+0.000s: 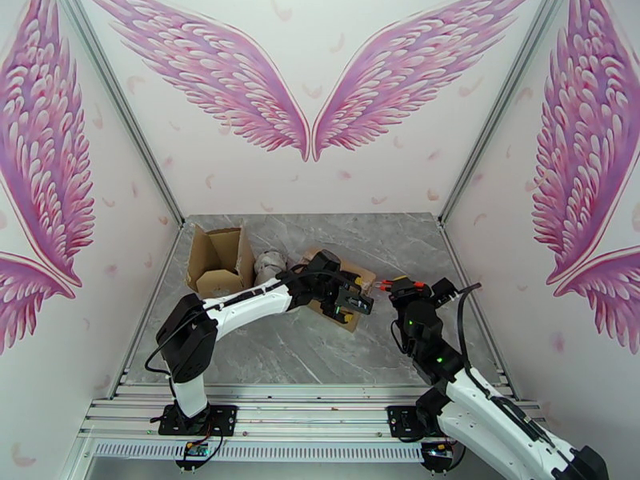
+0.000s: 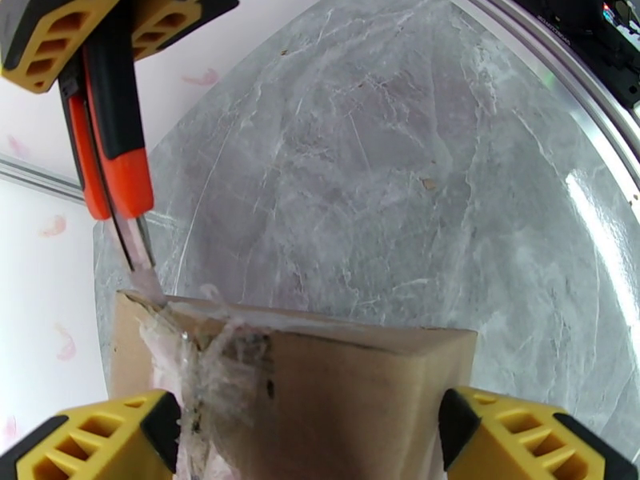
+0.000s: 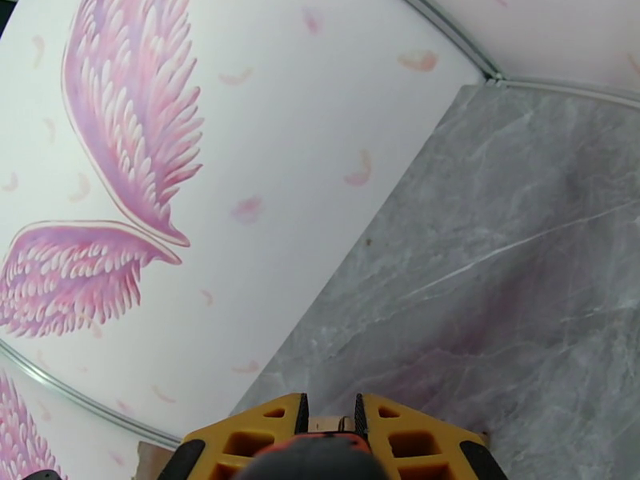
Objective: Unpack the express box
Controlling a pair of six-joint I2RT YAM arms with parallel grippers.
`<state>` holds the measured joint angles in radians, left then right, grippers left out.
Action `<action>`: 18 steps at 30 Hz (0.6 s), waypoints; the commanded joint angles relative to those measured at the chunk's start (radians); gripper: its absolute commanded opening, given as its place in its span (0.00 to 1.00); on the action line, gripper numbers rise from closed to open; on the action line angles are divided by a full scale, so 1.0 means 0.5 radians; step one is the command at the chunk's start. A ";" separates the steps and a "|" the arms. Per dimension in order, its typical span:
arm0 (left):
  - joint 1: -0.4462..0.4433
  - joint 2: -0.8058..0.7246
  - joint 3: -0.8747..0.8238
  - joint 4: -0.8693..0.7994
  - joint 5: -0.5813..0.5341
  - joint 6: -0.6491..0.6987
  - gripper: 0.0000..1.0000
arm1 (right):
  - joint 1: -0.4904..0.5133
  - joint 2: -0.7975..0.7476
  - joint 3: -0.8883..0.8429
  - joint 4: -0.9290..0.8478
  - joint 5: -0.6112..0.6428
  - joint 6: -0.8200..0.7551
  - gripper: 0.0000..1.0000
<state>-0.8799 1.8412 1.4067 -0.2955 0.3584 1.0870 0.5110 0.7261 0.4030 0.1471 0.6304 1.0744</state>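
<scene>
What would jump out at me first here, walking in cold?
The huge pink wings painted on the white walls, surely. Then, on the grey table, the right arm pinches an orange-handled knife in its jaws, the blade touching the taped corner of a cardboard box, while the left arm has its jaws either side of that box.

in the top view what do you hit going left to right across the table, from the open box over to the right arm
open cardboard box → pale crumpled bundle → flat taped box → box cutter → right gripper holding the cutter
</scene>
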 commanded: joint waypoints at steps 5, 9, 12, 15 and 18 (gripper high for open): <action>0.035 0.018 0.040 0.176 -0.029 -0.083 0.87 | -0.034 0.067 -0.024 0.093 -0.264 0.110 0.00; 0.077 0.070 0.078 0.209 0.030 -0.128 0.82 | -0.046 0.001 -0.044 0.068 -0.443 0.152 0.00; 0.100 0.094 0.119 0.158 0.096 -0.144 0.78 | -0.067 -0.066 -0.030 -0.034 -0.589 0.170 0.00; 0.109 0.094 0.113 0.183 0.130 -0.182 0.77 | -0.092 -0.112 0.016 -0.217 -0.709 0.177 0.00; 0.115 0.094 0.102 0.193 0.130 -0.197 0.76 | -0.128 -0.109 0.044 -0.346 -0.846 0.194 0.00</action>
<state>-0.8459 1.8671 1.4158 -0.2825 0.4416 1.0267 0.4423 0.6804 0.3969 0.0837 0.4149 1.1385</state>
